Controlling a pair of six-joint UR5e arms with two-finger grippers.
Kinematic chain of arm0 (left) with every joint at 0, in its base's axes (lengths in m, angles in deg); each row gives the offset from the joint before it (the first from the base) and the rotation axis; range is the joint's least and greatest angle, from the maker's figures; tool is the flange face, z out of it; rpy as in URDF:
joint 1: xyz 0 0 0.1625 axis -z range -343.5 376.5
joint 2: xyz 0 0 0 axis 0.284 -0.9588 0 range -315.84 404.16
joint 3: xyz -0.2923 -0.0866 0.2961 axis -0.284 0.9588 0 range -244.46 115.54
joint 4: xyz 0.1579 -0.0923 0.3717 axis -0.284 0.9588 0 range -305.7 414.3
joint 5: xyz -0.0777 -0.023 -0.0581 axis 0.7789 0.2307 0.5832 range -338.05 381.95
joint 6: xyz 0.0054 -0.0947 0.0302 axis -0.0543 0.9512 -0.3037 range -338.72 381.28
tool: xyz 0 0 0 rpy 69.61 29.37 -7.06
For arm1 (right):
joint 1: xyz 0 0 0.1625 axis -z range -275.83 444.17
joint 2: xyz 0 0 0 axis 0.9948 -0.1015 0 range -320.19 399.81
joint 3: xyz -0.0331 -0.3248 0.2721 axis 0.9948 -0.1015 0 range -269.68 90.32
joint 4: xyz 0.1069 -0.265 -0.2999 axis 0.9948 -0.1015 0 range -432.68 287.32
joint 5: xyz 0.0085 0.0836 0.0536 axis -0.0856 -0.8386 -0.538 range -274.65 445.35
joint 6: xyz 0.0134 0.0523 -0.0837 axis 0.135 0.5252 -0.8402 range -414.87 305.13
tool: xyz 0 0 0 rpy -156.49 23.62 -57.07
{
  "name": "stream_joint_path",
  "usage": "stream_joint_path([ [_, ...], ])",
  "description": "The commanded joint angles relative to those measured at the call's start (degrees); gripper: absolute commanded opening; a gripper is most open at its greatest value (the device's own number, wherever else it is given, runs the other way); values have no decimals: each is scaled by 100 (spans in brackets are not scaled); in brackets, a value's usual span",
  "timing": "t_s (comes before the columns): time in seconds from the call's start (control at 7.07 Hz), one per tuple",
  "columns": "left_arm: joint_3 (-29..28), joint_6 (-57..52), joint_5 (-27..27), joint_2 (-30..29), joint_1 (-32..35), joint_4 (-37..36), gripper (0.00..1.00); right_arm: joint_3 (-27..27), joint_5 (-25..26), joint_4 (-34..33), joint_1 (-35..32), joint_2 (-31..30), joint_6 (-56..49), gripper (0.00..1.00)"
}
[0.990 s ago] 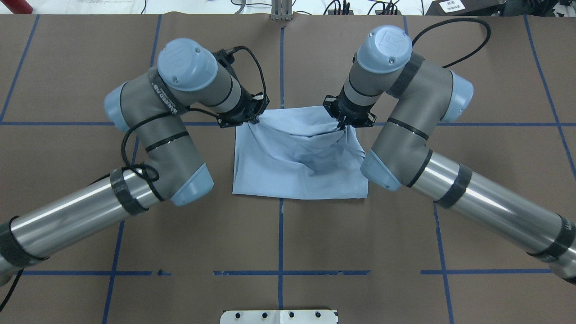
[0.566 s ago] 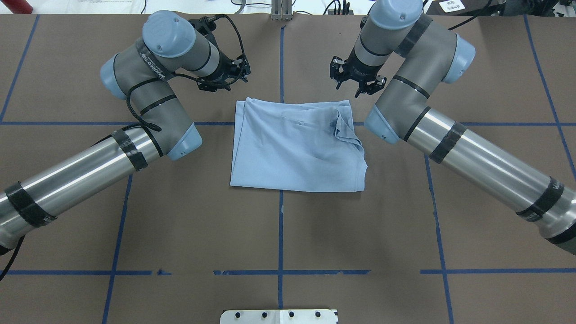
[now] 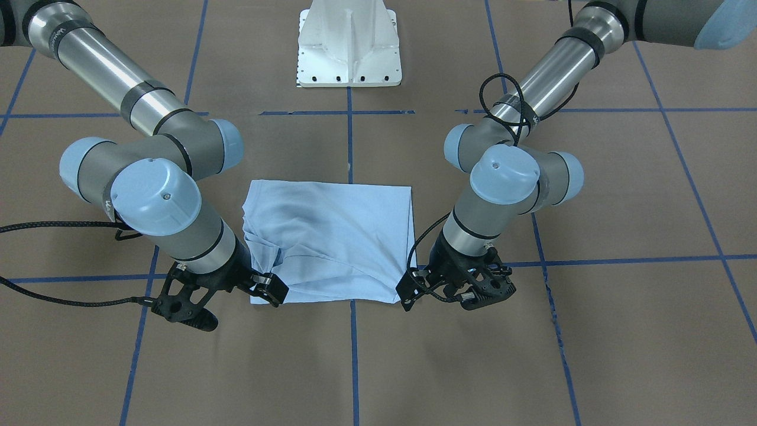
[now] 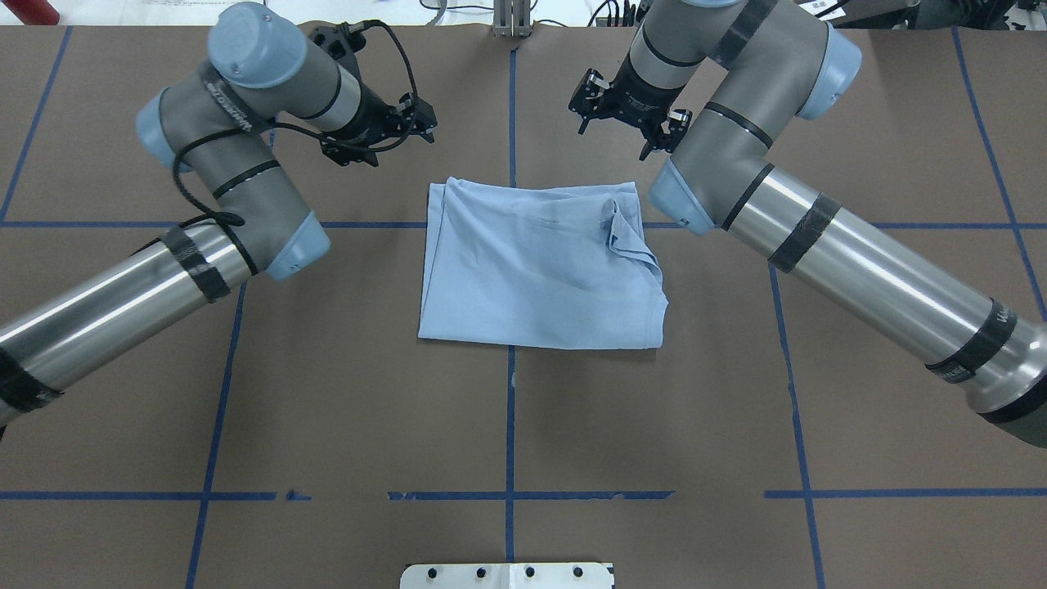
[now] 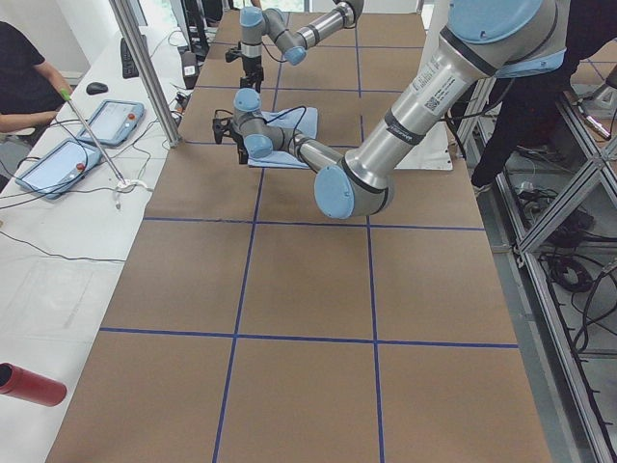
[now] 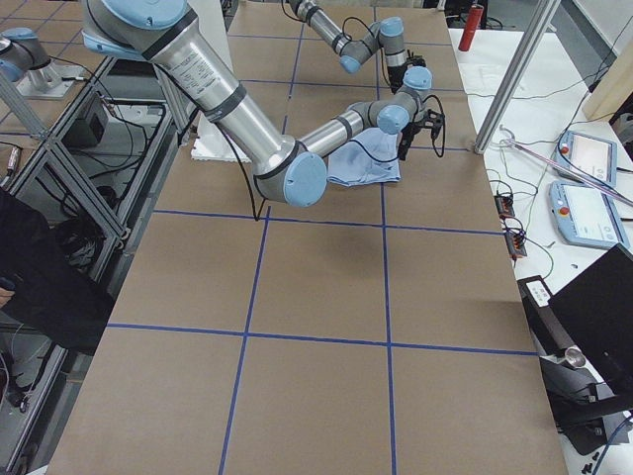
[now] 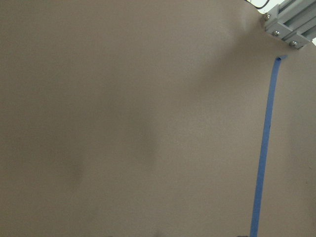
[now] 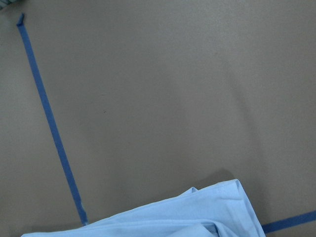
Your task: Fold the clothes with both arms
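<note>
Well, start close to the robot. Its white base sits at the near edge of the table, far back from both grippers. Blue tape lines cross the brown table, most likely so the cloth can be lined up on them.

Next comes the shirt. It lies flat on the table as a folded block. It is on the near side of both grippers, lower than them, and about midway between the two. Nothing holds it, so it rests by its own weight. On the right gripper's side the edge is bunched, and a loose flap lies over it. I think that side needs a tidy.

Farthest out are the grippers. The left gripper hangs over bare table just past the shirt's far left corner. Its fingers look spread and pinch nothing. The right gripper hangs just past the far right corner, fingers spread wide, with nothing in them. I think they hang up and off the cloth so they do not drag it out of shape.
</note>
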Motion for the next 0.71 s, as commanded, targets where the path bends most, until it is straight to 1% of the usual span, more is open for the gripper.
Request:
stream_joint_path([
  [0.0, 1001, -802, 395, 854, 498, -525, 100, 195, 398, -479, 413, 35, -33, 100],
  [0.14, 1196, -1084, 379, 856, 718, -1156, 100, 204, 871, -524, 720, 52, -250, 100],
  [0.28, 1346, -1400, 344, 856, 834, -1580, 100, 230, 1276, -603, 967, 44, -331, 100],
  [0.42, 1417, -1447, 344, 865, 913, -1645, 100, 361, 1350, -621, 1109, 9, -497, 100],
  [0.57, 1409, -1447, 344, 874, 914, -1655, 100, 440, 1411, -778, 1197, -9, -498, 100],
])
